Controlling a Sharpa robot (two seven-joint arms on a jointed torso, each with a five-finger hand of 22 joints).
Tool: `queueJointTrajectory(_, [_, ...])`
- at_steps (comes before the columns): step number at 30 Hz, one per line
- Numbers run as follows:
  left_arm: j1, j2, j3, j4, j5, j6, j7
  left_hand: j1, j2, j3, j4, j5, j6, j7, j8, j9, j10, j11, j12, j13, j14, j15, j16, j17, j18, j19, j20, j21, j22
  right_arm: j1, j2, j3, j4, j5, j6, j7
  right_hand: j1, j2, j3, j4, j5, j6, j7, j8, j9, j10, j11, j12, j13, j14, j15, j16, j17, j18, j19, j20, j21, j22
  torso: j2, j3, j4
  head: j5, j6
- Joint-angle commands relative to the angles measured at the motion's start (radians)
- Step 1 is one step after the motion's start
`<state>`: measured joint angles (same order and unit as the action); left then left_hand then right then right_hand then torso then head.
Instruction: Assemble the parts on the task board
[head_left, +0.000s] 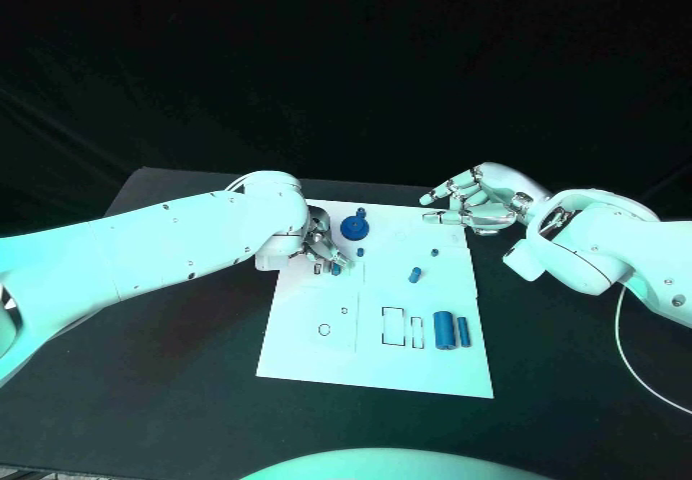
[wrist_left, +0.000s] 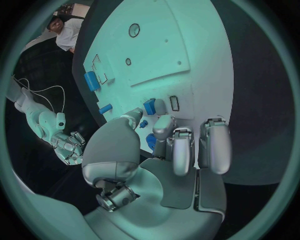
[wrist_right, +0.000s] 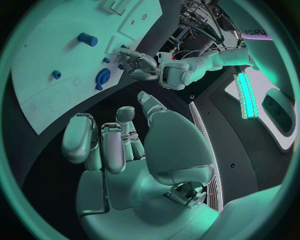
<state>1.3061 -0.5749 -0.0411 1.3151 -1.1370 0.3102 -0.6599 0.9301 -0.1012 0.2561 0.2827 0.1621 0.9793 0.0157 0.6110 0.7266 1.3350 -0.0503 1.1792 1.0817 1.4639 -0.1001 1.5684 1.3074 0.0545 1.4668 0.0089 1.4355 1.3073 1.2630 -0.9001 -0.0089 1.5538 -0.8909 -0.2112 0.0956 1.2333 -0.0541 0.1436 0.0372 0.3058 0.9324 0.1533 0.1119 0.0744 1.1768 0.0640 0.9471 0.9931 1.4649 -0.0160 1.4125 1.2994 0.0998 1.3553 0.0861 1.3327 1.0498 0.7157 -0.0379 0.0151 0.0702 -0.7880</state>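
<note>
We see the left robot hand (head_left: 315, 246) low over the far left part of the task board (head_left: 378, 350), its fingers pointing down at a small blue part (head_left: 336, 267). From the head view most of that part shows beside the fingertips, but we cannot tell whether it is pinched or touched at all. In the left wrist view the fingers (wrist_left: 181, 150) lie side by side with the thumb reaching toward blue pieces beside a small rectangular slot (wrist_left: 174, 103); contact stays unclear there too.

Just beside this hand, farther back on the board, sits a round blue part (head_left: 355, 228).

The right robot hand (head_left: 476, 205) hovers above the far right corner of the board, fingers loosely spread and curved, with nothing in them.

Between the two hands lie a tiny blue piece (head_left: 436, 251) and a short blue cylinder (head_left: 415, 273). Nearer the robot, two blue blocks (head_left: 450, 331) lie flat side by side next to outlined rectangular recesses (head_left: 394, 326). The board rests on the black worktop (head_left: 159, 380), whose far edge fades into darkness.
</note>
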Motion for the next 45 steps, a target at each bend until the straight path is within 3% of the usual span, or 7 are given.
queueJointTrajectory(1, [-0.008,-0.01,-0.003,0.012,0.009,-0.006,-0.003,0.001,0.009,-0.016,0.003,-0.004,0.008,0.001,-0.005,0.002,0.008,0.001,0.004,0.001,0.107,-0.006,0.002,0.263,-0.013,0.042,-0.005,0.002,0.076,-0.001,0.002,0.0,-0.002,0.002,0.007,0.008,-0.003,0.009,-0.003,0.003,0.007,-0.001,-0.001,0.006,-0.001,-0.005,-0.001,0.001,-0.001,0.052,-0.001,-0.004,-0.001,0.0,-0.008,0.001,-0.007,-0.001,0.0,0.0001,0.0002,0.0,0.001])
queueJointTrajectory(10, [-0.003,-0.062,0.049,0.068,0.099,-0.1,0.006,-0.008,0.02,-0.078,0.008,-0.027,0.0,0.003,-0.009,0.003,-0.009,0.002,-0.023,-0.029,0.107,-0.006,0.002,0.263,-0.008,0.035,-0.006,-0.015,0.055,-0.001,0.006,0.0,-0.011,0.005,0.008,0.009,-0.003,0.008,-0.004,0.003,0.007,-0.001,-0.001,0.006,-0.001,-0.005,-0.001,0.001,-0.002,0.051,-0.001,-0.006,-0.005,0.0,-0.009,0.001,-0.008,-0.003,-0.001,0.0015,0.0009,-0.002,0.008])
queueJointTrajectory(14, [0.018,-0.079,0.075,0.068,0.124,-0.091,0.006,-0.001,0.028,-0.113,0.006,-0.029,-0.02,0.011,-0.019,0.002,-0.045,0.009,-0.071,-0.084,0.107,-0.001,0.002,0.263,-0.002,0.023,-0.002,-0.04,0.024,-0.001,0.009,-0.001,-0.018,0.006,0.009,0.009,-0.003,0.008,-0.004,0.003,0.007,-0.001,-0.001,0.006,-0.001,-0.005,-0.001,0.001,-0.002,0.051,-0.001,-0.006,-0.005,0.0,-0.009,0.001,-0.008,-0.003,-0.001,0.0014,0.0012,-0.001,0.015])
queueJointTrajectory(19, [0.049,-0.066,0.086,0.007,0.127,-0.038,0.009,0.081,0.047,-0.136,-0.002,-0.023,-0.065,0.032,-0.062,-0.024,-0.076,0.027,-0.105,-0.125,0.107,0.013,0.002,0.263,0.001,0.018,0.01,-0.054,0.01,-0.001,0.012,-0.002,-0.022,0.006,0.01,0.009,-0.003,0.008,-0.004,0.003,0.007,-0.001,-0.001,0.006,-0.001,-0.005,-0.001,0.001,-0.002,0.051,-0.001,-0.006,-0.005,0.0,-0.009,0.001,-0.008,-0.003,-0.001,0.0017,0.0006,0.003,0.019])
queueJointTrajectory(27, [0.065,-0.014,0.085,-0.113,0.084,0.011,0.018,0.105,0.048,-0.156,0.002,-0.024,-0.071,0.041,-0.082,-0.045,-0.078,0.034,-0.106,-0.129,0.107,0.02,0.002,0.263,0.0,0.02,0.017,-0.051,0.017,-0.001,0.015,-0.002,-0.027,0.007,0.01,0.009,-0.003,0.009,-0.005,0.003,0.007,-0.001,-0.001,0.006,-0.001,-0.005,-0.001,0.002,-0.001,0.051,-0.001,-0.007,-0.006,0.0,-0.009,0.001,-0.008,-0.004,0.0,-0.0001,0.0005,0.002,0.025])
queueJointTrajectory(36, [0.068,0.069,0.063,-0.284,0.042,0.051,0.055,0.12,0.055,-0.163,0.003,-0.023,-0.064,0.041,-0.086,-0.053,-0.078,0.035,-0.103,-0.128,0.107,0.022,0.002,0.263,-0.001,0.022,0.019,-0.047,0.022,-0.001,0.021,-0.002,-0.029,0.007,0.012,0.009,-0.003,0.009,-0.005,0.003,0.007,-0.001,-0.001,0.006,-0.001,-0.005,-0.001,0.002,-0.001,0.051,-0.001,-0.007,-0.006,0.0,-0.009,0.001,-0.008,-0.004,0.004,-0.0022,-0.004,0.005,0.032])
queueJointTrajectory(45, [0.063,0.1,0.052,-0.34,0.031,0.068,0.07,0.124,0.06,-0.166,0.004,-0.022,-0.06,0.041,-0.086,-0.055,-0.078,0.035,-0.104,-0.129,0.107,0.022,0.002,0.263,-0.001,0.021,0.019,-0.048,0.021,-0.001,0.025,-0.002,-0.031,0.007,0.018,0.011,-0.002,0.009,-0.005,0.003,0.007,-0.001,-0.001,0.007,-0.001,-0.005,-0.001,0.003,-0.001,0.051,-0.001,-0.007,-0.006,0.0,-0.009,0.001,-0.008,-0.004,0.006,-0.0019,-0.0045,0.009,0.032])
